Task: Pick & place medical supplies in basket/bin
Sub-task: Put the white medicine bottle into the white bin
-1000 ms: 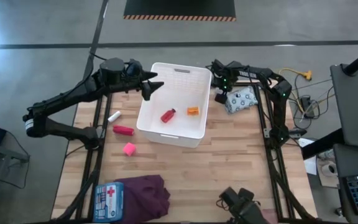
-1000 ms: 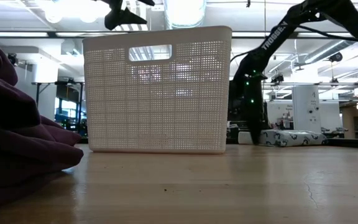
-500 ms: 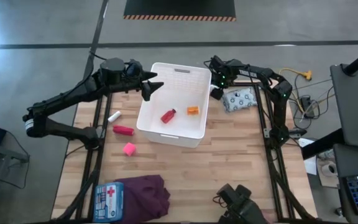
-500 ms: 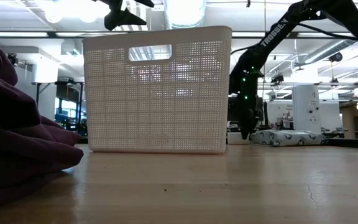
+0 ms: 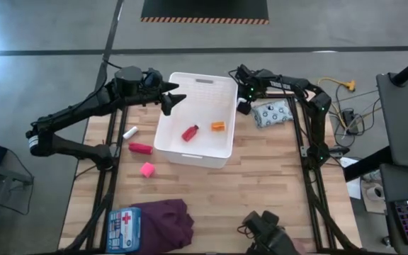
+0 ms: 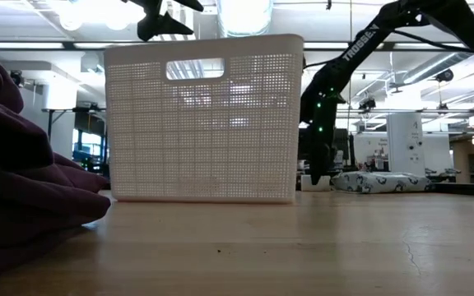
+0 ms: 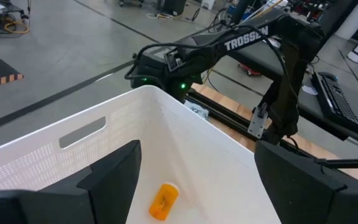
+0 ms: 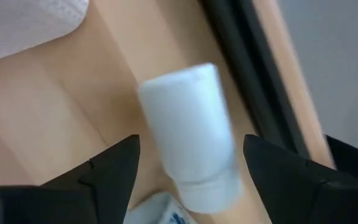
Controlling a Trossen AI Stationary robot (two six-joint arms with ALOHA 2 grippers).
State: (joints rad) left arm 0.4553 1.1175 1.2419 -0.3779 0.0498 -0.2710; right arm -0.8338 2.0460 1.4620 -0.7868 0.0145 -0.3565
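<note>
The white basket (image 5: 205, 88) stands mid-table and holds a small red bottle (image 5: 191, 132) and an orange box (image 5: 219, 127). My left gripper (image 5: 172, 100) hovers open above its far left rim. My right gripper (image 5: 243, 106) points down, open, between the basket's far right corner and the white-blue patterned pouch (image 5: 273, 113). A white bottle (image 8: 191, 143) lies on the table between its fingers, apart from both. A white vial (image 5: 129, 132), a pink-red tube (image 5: 141, 148) and a pink cube (image 5: 146, 169) lie left of the basket. The blue first-aid pouch (image 5: 125, 219) lies at the near edge. My right gripper (image 6: 318, 171) stands close beside the basket's right wall (image 6: 290, 123), near the far corner. I cannot tell whether any part of it touches the wall. In the right wrist view its fingers (image 8: 114, 174) touch neither the basket corner (image 8: 30, 18) nor the white bottle.
A large dark purple cloth (image 5: 168, 221) lies at the near edge beside the blue pouch and fills the low view's left side (image 6: 23, 189). Black frame rails (image 5: 304, 134) run along the table's right and left sides. Bare wood lies near of the basket.
My right gripper has moved toward the table's left edge, away from the patterned pouch and up to the basket's far right corner, staying low and open. The basket has slid slightly toward the left edge.
</note>
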